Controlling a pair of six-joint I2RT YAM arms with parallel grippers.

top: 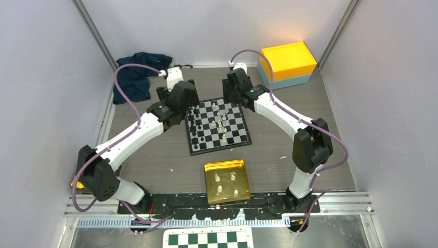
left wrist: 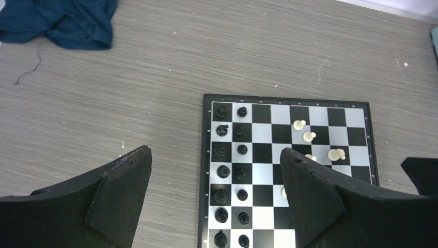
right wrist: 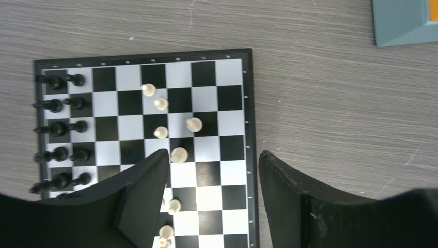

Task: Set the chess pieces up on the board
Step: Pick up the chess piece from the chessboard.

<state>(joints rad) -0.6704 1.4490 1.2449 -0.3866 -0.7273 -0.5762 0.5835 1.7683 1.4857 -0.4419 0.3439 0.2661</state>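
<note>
Board [top: 238,135] sits mid-table btwn both arms, so either one can reach it. Black pieces [left wrist: 221,151] stand in 2 tidy files along its left edge; that side looks done to me. White pieces [right wrist: 194,124] are strewn over the middle and right squares w/o any order. You'd want them lined up on the right-edge files, I reckon.

Left gripper [left wrist: 216,152] hangs over the board's far-left part, above the black files, fingers spread wide, nothing btwn them. Right gripper [right wrist: 213,154] hangs over the board's right half, jaws less wide & empty. One white piece is just beside its left finger, so it's prob. placed for a pick there.

Containers:
- Gold tray [top: 226,166], near side, centre, just short of the board. It holds 4 spare whites [top: 219,189], well apart from each other. Likely the supply, parked where both arms get at it.
- Yellow box [top: 287,59] on a teal base, far right, closed. Contents: can't tell.

Blue cloth [top: 137,75] lies bunched far left, off the board.
</note>
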